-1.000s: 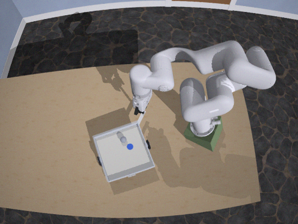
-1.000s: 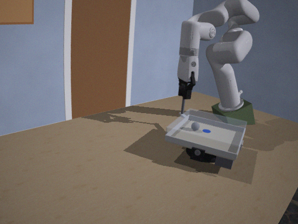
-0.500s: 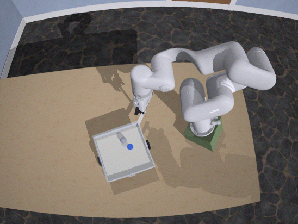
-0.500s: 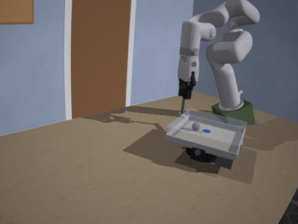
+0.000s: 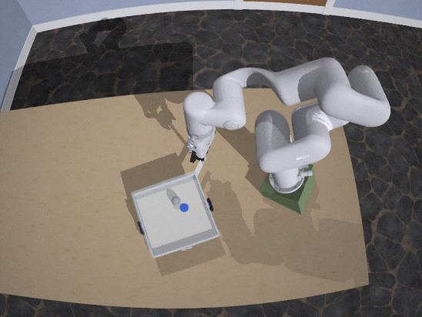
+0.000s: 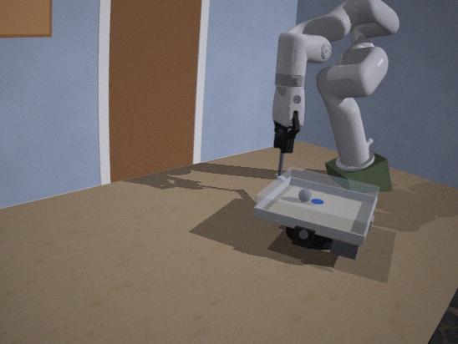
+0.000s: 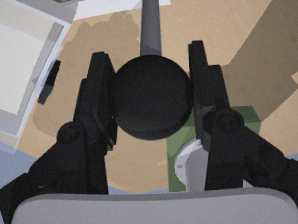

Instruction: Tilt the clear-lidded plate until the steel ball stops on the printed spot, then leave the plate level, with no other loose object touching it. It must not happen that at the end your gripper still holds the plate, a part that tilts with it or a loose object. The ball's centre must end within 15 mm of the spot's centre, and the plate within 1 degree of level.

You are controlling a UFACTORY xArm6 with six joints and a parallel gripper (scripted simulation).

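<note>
The clear-lidded plate (image 5: 175, 214) is a square white tray on a dark pivot base in the middle of the table; it also shows in the side view (image 6: 318, 204), tilted. The steel ball (image 5: 175, 200) lies just up-left of the blue printed spot (image 5: 184, 207), close beside it; both also show in the side view, ball (image 6: 304, 194) and spot (image 6: 318, 201). My gripper (image 5: 196, 155) is shut on the black knob (image 7: 153, 98) of a handle rod (image 6: 281, 164) that rises from the plate's back corner.
The arm's green base block (image 5: 293, 190) stands to the right of the plate. The plate's dark pivot stand (image 6: 309, 238) sits under it. No other loose objects are on the table.
</note>
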